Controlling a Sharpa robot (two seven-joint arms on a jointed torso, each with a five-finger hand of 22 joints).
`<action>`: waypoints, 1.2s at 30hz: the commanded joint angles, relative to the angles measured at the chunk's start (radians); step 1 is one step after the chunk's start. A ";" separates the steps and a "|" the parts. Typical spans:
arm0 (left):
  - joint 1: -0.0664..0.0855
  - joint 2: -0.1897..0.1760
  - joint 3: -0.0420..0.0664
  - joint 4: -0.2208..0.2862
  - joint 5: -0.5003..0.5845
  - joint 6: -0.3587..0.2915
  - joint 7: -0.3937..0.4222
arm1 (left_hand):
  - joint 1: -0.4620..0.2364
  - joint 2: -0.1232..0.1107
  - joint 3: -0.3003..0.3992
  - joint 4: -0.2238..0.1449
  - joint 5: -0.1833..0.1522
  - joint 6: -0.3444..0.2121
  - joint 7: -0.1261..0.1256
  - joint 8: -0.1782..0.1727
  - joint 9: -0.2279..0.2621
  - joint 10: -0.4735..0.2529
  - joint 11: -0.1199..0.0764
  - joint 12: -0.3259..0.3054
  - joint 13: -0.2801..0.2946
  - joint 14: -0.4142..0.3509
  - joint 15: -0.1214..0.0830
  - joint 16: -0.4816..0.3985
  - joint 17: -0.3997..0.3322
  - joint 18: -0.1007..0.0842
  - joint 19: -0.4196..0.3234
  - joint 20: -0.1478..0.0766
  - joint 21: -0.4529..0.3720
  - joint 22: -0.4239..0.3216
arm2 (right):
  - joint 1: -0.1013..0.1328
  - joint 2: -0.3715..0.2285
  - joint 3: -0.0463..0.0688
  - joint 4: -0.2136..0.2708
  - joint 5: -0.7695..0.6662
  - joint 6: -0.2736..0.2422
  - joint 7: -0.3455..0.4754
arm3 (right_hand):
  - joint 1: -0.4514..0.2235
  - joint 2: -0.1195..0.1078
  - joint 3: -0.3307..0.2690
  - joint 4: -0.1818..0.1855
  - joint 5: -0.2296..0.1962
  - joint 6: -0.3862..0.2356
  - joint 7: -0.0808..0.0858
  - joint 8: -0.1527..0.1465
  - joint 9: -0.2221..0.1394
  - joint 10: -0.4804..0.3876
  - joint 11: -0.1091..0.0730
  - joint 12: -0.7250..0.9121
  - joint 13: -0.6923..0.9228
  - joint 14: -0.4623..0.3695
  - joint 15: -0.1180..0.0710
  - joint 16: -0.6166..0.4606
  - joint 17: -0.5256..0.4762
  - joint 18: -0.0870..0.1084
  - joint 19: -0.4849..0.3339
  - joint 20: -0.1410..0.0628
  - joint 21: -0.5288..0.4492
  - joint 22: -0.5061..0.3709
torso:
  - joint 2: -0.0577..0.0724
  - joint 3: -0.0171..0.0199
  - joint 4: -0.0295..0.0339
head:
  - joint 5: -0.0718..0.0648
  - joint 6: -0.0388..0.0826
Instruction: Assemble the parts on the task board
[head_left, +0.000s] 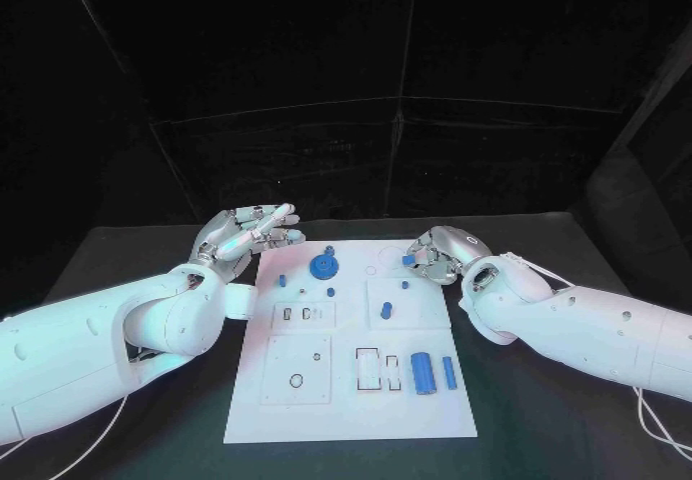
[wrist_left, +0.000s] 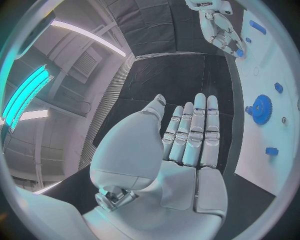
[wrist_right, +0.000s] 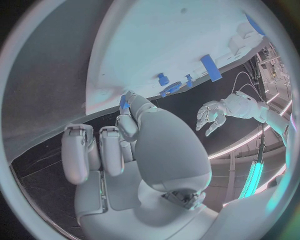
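The white task board (head_left: 353, 400) lies in the middle of the table. On its far part a blue gear (head_left: 326, 266) stands; the left wrist view shows the same gear (wrist_left: 260, 109). A thick blue cylinder (head_left: 423, 372) and a slim blue bar (head_left: 449, 372) lie near the board's right side. My left hand (head_left: 253, 232) hovers over the board's far left corner, palm (wrist_left: 187, 150) bare and fingers straight and apart. At the far right edge my right hand (head_left: 440, 250) pinches a small blue part (head_left: 408, 258) at its fingertips (wrist_right: 128, 107).
Small blue pieces (head_left: 283, 284) (head_left: 387, 310) lie around the board's middle. Rectangular slots (head_left: 368, 368) open beside the cylinder, and a ring-shaped hole (head_left: 296, 380) sits at the near left. Black table (head_left: 548, 420) surrounds the board.
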 joint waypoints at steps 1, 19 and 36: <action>0.001 0.002 0.001 -0.001 -0.022 0.023 -0.019 | 0.000 -0.001 -0.002 -0.006 -0.004 0.010 0.001 -0.006 0.000 0.016 -0.003 -0.004 0.001 0.035 -0.009 0.019 0.014 0.016 0.028 -0.010 0.015 0.006 | 0.006 -0.017 0.001 0.040 -0.017 -0.020 0.056 | -0.021 -0.008 -0.001 0.011 -0.010 0.043 -0.022 0.020 0.006 0.010 -0.001 0.003 0.001 0.077 -0.005 0.004 0.140 -0.014 0.024 -0.006 0.004 0.166 | -0.003 -0.0022 -0.0028 | -0.003 0.002; 0.001 0.035 -0.012 -0.058 -0.219 0.037 -0.180 | -0.026 -0.005 -0.033 0.012 -0.006 0.089 -0.040 -0.002 0.001 0.179 -0.065 0.023 0.035 0.232 -0.093 0.336 0.271 0.012 0.232 -0.100 0.186 0.088 | 0.084 -0.084 0.002 0.262 -0.031 0.068 0.058 | -0.067 -0.021 -0.004 0.049 -0.021 0.045 -0.026 0.019 0.004 0.013 -0.004 -0.001 -0.001 0.078 -0.007 0.006 0.146 -0.017 0.034 -0.008 0.009 0.179 | -0.049 -0.0109 -0.0030 | 0.006 -0.006; 0.001 0.039 -0.024 -0.050 -0.555 0.072 -0.432 | -0.071 -0.057 -0.071 0.046 -0.006 0.231 -0.121 0.073 0.054 0.356 -0.144 0.137 0.148 0.335 -0.162 0.947 0.855 0.011 0.297 -0.164 0.375 0.206 | 0.095 -0.013 0.001 0.286 -0.119 0.172 0.024 | -0.069 -0.020 -0.003 0.055 -0.020 0.050 -0.029 0.021 0.005 0.025 -0.006 0.013 0.013 0.079 -0.008 0.008 0.150 -0.019 0.040 -0.009 0.013 0.186 | -0.084 -0.0193 0.0196 | 0.031 -0.031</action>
